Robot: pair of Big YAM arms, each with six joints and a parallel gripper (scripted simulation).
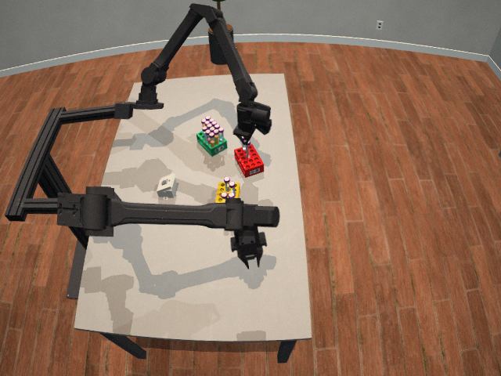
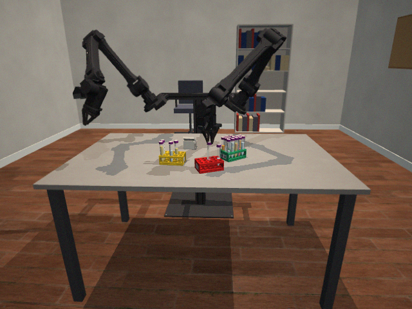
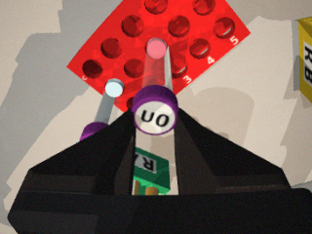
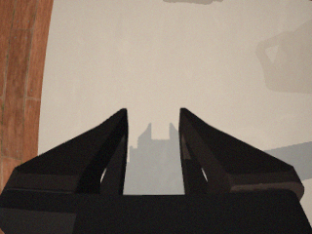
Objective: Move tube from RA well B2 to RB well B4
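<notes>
Purple-rimmed cap (image 1: 247,142) (image 2: 208,143) (image 3: 155,116) lettered "UO".

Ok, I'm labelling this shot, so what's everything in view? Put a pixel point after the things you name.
Racks: three; green (image 1: 205,146) (image 2: 229,160) (image 3: 163,176), yellow (image 1: 221,191) (image 2: 172,163) (image 3: 307,29), red (image 1: 244,171) (image 2: 209,170) (image 3: 156,24); on table (image 1: 202,316) (image 2: 132,176) (image 3: 273,127) (image 4: 146,58)
Tubes: many, purple-capped; mostly green rack, four yellow, one red, one held above red
Box: one, white (image 1: 166,188) (image 2: 190,143), table
Bookshelf (image 2: 291,76): one, grey, behind
Chair (image 2: 190,91): one, dark, behind
Board (image 2: 400,43): one, brown, wall
Outlet (image 1: 379,25): one, white, wall
Pot (image 1: 218,48): one, dark, floor
Stand (image 1: 30,170) (image 2: 199,198): one, black, behind table
Arms: two, black, on stand; left pincer (image 1: 245,139) (image 2: 208,141) (image 3: 155,112) gripping tube, right pincer (image 1: 254,267) (image 2: 85,123) (image 4: 154,109) open
</notes>
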